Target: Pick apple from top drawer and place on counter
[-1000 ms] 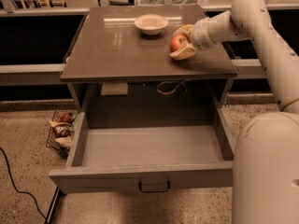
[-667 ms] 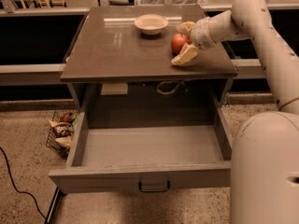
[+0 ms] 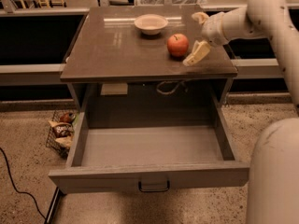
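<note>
Judging by the counter (image 3: 112, 50), the placing step looks all but done. The top drawer (image 3: 149, 177) below stands pulled out and bare inside. My gripper (image 3: 194, 37) hovers over the counter's right side, fingers (image 3: 196, 54) spread apart and holding nothing. The apple (image 3: 178, 45) sits just beside them, red with orange patches, stem up. Next I should draw clear without nudging it.

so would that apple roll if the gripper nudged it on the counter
Likely yes: the apple is round and the counter looks glossy and smooth. It sits stem-up, apart from the open gripper beside it, so it seems settled for now. A push toward the front edge might drop it into the open top drawer.
</note>
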`<state>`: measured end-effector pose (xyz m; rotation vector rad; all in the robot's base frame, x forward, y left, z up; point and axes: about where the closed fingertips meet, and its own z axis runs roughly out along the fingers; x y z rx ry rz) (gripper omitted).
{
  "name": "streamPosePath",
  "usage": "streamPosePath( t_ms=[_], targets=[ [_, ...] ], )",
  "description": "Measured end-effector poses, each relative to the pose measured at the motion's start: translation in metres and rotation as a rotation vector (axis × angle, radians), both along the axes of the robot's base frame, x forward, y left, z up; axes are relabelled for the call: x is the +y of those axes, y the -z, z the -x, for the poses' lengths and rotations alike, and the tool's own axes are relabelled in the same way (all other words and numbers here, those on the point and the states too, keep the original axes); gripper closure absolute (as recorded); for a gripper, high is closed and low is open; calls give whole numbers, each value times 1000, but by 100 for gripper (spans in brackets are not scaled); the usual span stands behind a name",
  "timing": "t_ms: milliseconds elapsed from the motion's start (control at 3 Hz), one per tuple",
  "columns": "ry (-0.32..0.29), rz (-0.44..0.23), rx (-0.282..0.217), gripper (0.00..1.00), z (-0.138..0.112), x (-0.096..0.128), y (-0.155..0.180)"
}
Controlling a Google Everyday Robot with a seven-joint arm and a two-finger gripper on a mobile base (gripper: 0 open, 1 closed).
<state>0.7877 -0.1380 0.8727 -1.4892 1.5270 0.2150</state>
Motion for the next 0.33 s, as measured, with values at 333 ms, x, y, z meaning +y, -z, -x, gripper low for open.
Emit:
streamPosePath(
  t_ms=[333],
  targets=[
    [79,-19,-63,0,20,-32,-23]
  ],
)
